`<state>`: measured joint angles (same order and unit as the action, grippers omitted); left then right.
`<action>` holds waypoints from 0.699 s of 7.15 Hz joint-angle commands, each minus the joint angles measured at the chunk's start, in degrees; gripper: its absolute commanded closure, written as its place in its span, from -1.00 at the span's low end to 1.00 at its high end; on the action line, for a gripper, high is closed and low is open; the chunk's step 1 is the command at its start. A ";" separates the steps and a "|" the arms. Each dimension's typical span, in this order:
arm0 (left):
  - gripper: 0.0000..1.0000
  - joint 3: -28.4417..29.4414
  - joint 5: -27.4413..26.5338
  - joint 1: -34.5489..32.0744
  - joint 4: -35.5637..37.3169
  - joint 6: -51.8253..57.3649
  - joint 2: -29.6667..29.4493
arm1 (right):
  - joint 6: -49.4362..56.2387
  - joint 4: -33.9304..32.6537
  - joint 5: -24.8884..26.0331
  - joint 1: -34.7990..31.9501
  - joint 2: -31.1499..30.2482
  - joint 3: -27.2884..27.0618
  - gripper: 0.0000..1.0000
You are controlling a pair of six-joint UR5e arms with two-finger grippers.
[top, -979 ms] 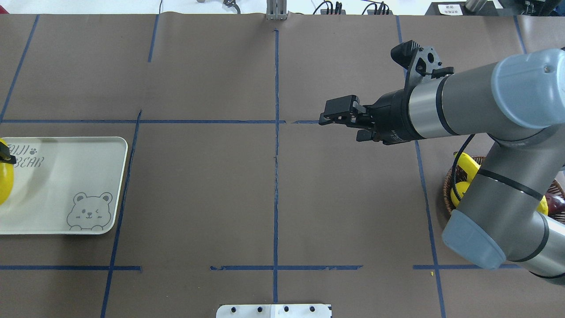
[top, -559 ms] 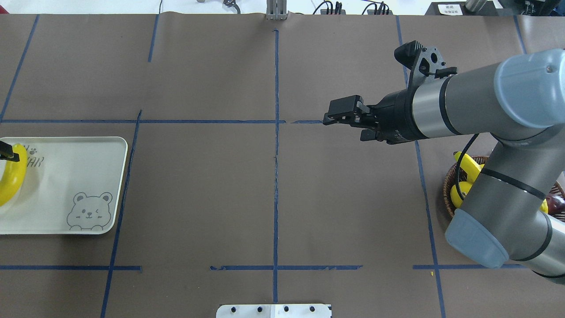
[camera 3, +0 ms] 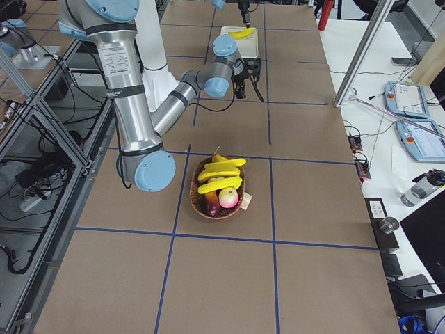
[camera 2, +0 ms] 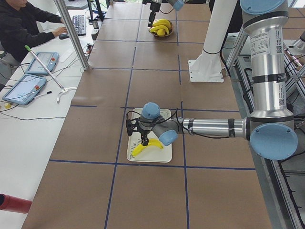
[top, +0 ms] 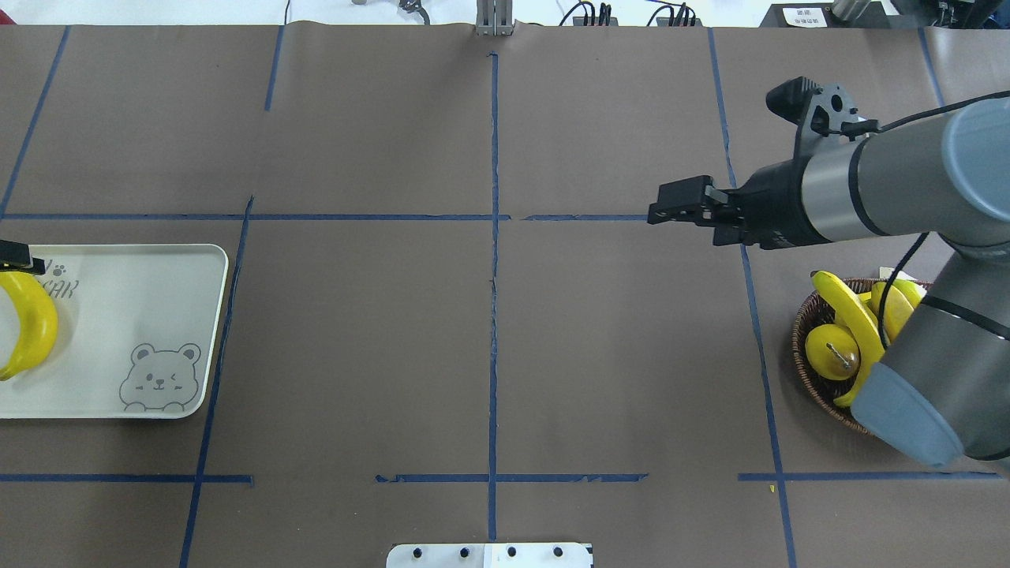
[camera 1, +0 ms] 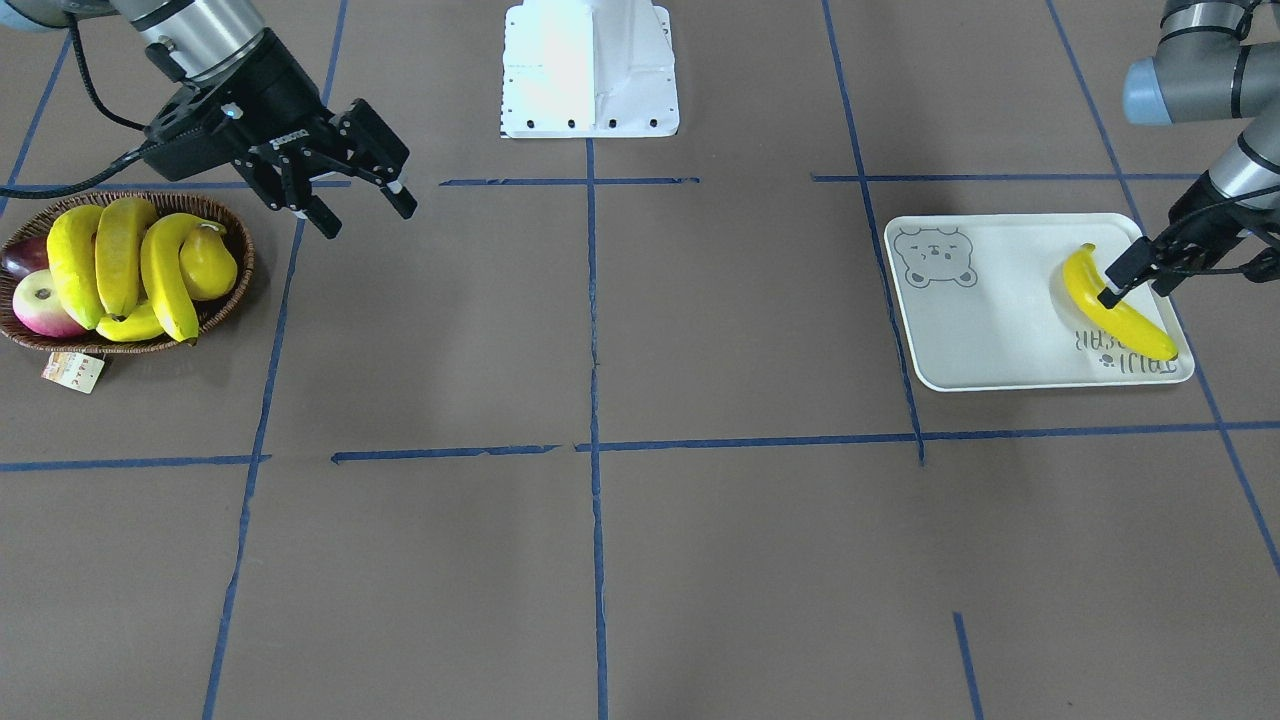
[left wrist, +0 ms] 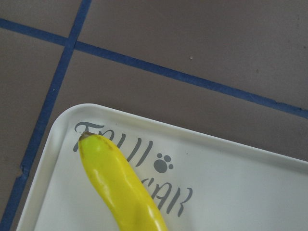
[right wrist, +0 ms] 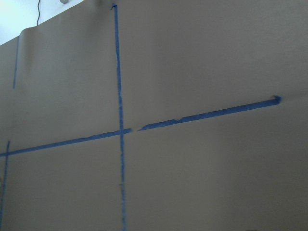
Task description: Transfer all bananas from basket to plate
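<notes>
Three more bananas (camera 1: 120, 255) to fetch, by the look of it, heaped in the wicker basket (camera 1: 246, 262) just beside and below the right tool (camera 1: 367, 218), together with a pear (camera 1: 210, 265) and an apple (camera 1: 40, 305). Spread wide and carrying nothing, that tool, poised over bare desk (camera 1: 600, 560). One banana (camera 1: 1120, 315) down on the white bear plate (camera 1: 1000, 300), directly under the left tool (camera 1: 1132, 292); not clamped but lying loose. Expect light, firm, smooth-skinned fruit, curved and so apt to roll or swivel in a pinch. Take hold across the thick middle, jaws square to the curve, never at the tapering dark ends. Pick the topmost one first, nearest the tool, to avoid dragging the pear along. Squeeze gently: probably prone to bruising, or to skidding out sideways.
</notes>
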<state>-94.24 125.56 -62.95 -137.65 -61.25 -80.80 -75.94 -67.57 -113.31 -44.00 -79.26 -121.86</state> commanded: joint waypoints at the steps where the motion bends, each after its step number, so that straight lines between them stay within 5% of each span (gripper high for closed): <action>1: -0.99 -2.95 5.10 -3.82 1.50 0.08 -0.41 | 14.61 0.42 -1.82 -2.84 -15.49 -5.55 -0.99; 5: -1.00 -4.99 5.22 -3.75 1.77 -0.19 -0.41 | 25.83 9.82 -1.74 -3.90 -34.98 -5.58 -0.99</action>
<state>-99.03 130.98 -66.69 -135.91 -61.45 -81.28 -52.80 -59.14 -115.27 -47.78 -109.95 -127.56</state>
